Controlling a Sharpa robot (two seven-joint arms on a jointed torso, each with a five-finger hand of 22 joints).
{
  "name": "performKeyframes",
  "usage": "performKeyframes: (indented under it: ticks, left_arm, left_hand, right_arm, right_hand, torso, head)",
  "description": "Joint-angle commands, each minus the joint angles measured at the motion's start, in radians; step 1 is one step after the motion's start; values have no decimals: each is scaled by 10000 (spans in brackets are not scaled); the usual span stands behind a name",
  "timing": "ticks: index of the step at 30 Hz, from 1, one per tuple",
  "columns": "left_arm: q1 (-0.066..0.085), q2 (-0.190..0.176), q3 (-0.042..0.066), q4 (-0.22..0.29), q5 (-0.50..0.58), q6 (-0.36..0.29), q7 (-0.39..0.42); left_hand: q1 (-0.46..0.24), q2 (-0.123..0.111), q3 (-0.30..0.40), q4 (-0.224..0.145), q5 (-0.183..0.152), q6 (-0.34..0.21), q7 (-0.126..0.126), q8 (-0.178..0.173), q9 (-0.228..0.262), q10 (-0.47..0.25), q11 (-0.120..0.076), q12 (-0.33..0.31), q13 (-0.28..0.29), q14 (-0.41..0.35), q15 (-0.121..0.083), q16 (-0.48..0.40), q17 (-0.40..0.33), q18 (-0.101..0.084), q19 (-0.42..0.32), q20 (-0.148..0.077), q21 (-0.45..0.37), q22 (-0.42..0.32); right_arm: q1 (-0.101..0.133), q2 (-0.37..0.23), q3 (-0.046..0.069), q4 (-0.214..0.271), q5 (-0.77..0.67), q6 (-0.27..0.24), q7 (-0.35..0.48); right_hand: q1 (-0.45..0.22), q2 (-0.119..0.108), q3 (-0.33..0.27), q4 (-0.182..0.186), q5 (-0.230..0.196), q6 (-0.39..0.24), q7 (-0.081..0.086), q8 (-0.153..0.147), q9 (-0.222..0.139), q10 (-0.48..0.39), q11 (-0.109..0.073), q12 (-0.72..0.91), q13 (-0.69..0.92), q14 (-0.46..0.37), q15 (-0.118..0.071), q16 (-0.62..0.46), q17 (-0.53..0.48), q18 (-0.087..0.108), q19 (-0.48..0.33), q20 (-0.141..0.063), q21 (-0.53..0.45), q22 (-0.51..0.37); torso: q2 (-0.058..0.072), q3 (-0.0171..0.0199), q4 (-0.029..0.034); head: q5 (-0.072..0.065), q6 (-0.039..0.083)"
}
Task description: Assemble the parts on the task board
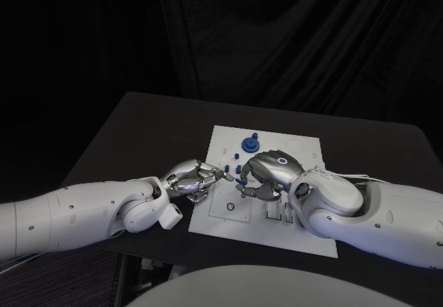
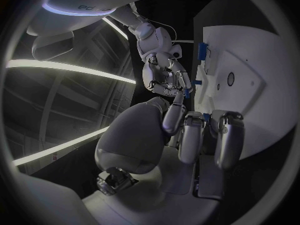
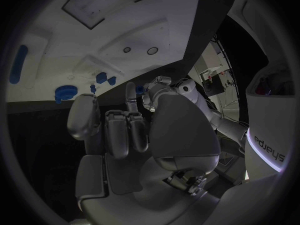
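Observation:
The white task board (image 1: 277,211) lies in the middle of the black table. A round blue part (image 1: 250,145) stands near its far edge and shows again as a blue disc (image 3: 65,91). My right hand (image 1: 269,171) hangs over the board's middle, its fingers curled down and pinching a small blue part (image 1: 242,189). My left hand (image 1: 198,178) reaches in from the board's left edge. Its fingers (image 2: 201,135) are nearly closed, and its thumb tip is right beside the small blue part (image 2: 187,91) that the right hand (image 2: 164,80) holds.
Another small blue peg (image 1: 238,170) stands on the board between the two hands. A long blue part (image 3: 20,64) lies on the board (image 3: 94,35) farther off. Round holes and slots mark the board's near half (image 1: 229,207). The black table (image 1: 148,134) surrounds the board.

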Motion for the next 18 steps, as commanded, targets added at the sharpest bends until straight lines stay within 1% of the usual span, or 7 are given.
performKeyframes:
  ticks: [1,5,18]
  left_arm:
    - [-19,52,8,-19,-211,356,-309]
    - [-24,102,8,-81,-218,374,-391]
    - [-30,172,8,-145,-221,416,-468]
  left_hand:
    - [-76,-13,61,5,19,-29,-8,-42,-10,1804,-637,2360,4732,1022,-79,26,2627,-154,561,-38,37,2401]
    - [-173,-43,167,18,-132,-112,32,-133,-18,1804,-609,2360,4732,1022,-63,26,2627,-135,483,-35,-7,2371]
    - [-235,-67,248,13,-210,-204,44,-214,-25,1804,-595,2360,4732,1022,-46,26,2627,-122,427,-22,-39,2350]
  right_arm:
    - [17,17,5,5,100,-5,250]
    - [17,28,5,40,103,-60,301]
    - [17,29,5,103,105,-13,366]
  right_hand:
    - [57,-18,321,-285,-32,-39,-47,51,1,83,-59,-42,1719,372,-67,-57,1165,-115,-13,-51,-15,1540]
    - [64,-18,325,-289,-35,-49,-45,47,5,97,-59,-33,1732,370,-67,-59,1162,-116,-9,-52,-8,1542]
    - [80,-17,334,-298,-30,-66,-40,40,15,89,-57,-38,1725,364,-67,-68,1146,-114,-15,-52,-21,1539]
  torso:
    - [11,-4,0]
    - [10,-4,-3]
    - [1,2,-8]
  head:
    - [13,-1]
    - [6,-1]
    - [15,-1]
